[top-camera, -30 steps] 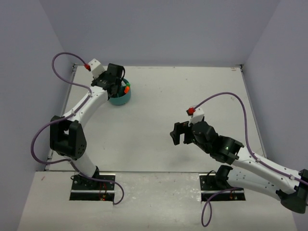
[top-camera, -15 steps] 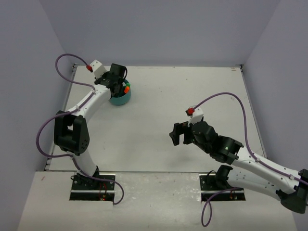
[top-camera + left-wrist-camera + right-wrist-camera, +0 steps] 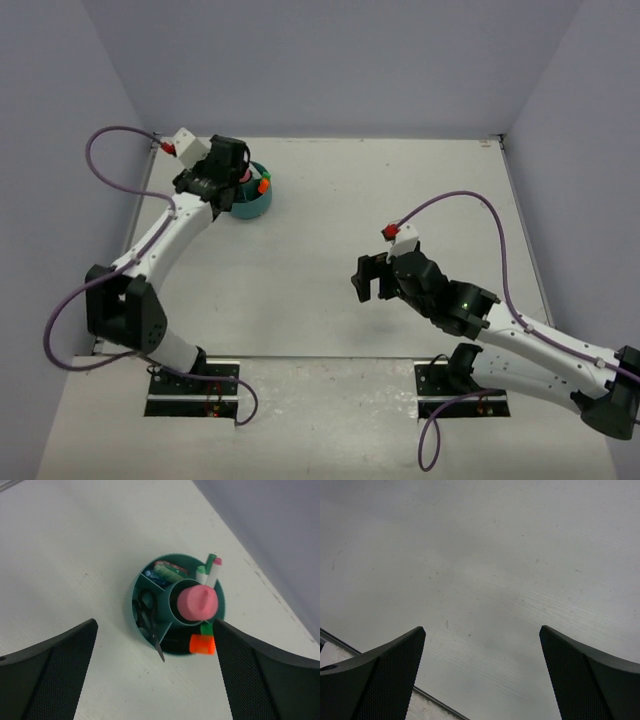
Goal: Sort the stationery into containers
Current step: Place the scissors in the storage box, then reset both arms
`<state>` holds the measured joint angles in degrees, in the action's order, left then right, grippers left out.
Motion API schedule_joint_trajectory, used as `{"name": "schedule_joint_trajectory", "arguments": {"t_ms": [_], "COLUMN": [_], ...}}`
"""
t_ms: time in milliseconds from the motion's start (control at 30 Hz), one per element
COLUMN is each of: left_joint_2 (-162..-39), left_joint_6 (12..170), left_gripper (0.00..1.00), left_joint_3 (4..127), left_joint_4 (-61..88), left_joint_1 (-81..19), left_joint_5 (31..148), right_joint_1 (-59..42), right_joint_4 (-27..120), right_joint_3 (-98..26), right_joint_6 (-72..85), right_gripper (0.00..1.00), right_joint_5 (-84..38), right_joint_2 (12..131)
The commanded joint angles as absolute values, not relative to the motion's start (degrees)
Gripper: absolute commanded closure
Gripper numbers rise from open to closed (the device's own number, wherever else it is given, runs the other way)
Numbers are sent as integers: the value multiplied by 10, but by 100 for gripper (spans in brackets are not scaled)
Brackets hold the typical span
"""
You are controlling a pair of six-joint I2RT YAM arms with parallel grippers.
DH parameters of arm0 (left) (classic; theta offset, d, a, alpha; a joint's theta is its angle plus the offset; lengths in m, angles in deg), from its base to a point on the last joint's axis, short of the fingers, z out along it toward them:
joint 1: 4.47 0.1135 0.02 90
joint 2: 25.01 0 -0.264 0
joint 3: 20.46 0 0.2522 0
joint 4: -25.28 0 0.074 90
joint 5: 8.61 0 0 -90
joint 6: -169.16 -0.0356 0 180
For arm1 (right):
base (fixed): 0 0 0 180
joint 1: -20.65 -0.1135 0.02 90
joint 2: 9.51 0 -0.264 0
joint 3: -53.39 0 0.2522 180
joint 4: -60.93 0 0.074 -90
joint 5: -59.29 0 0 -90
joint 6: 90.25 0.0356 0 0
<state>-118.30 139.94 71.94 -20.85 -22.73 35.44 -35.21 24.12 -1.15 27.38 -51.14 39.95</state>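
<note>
**Left wrist view shows the organizer loaded, sorting apparently all but done**

Seen from directly above, the teal organizer (image 3: 172, 556) carries what looks like the whole set. The pink roll (image 3: 196, 602) sits in the central cup. The black-handled scissors (image 3: 146, 611) stand in a compartment at 9 o'clock, and an orange-capped marker (image 3: 202, 644) lies at 5 o'clock. White pens (image 3: 210, 569) rise at 1 o'clock, and green and blue items (image 3: 167, 571) are tucked in at 11 o'clock.

The left pincer (image 3: 155, 627) hangs above it with its jaws spread wide and nothing between them. The right pincer (image 3: 482, 629) is likewise fully spread and empty, over bare tabletop (image 3: 400, 180) at about 5 o'clock in the top view.

No loose stationery shows anywhere in the three views, so little or nothing appears left to sort.

The organizer stands at 11 o'clock in the top view, close to the tabletop's left edge and not far from the back wall. In the wrist view the back edge runs just past it at 2 o'clock. Room is tight on those sides. Towards the centre and the right half, the surface lies open for either arm to draw away.
</note>
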Motion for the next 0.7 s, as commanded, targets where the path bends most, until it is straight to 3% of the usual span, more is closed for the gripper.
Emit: {"name": "schedule_joint_trajectory", "arguments": {"t_ms": [0,100,200,500,667], "left_joint_2": [-1023,-918,-831,-664,-564], "left_joint_6": [1299,1203,1141,997,961], "left_gripper": [0,0,0,0,0], "left_joint_3": [665,610,536,446,352], "left_joint_4": [-132,-108,-115,-212,-139], "left_joint_1": [-223,-224,-224,-224,-228], "left_joint_5": [436,559,596,630,603], "right_joint_1": [-351,-350,-350,-351,-351], "right_joint_4": [266,260,239,53,55], "right_joint_3": [-5,-2,-12,-158,-157], "right_joint_6": [275,272,266,282,265], "right_gripper": [1,1,1,1,1], "right_joint_5": [-573,-620,-663,-792,-861], "right_joint_2": [372,316,266,222,229]}}
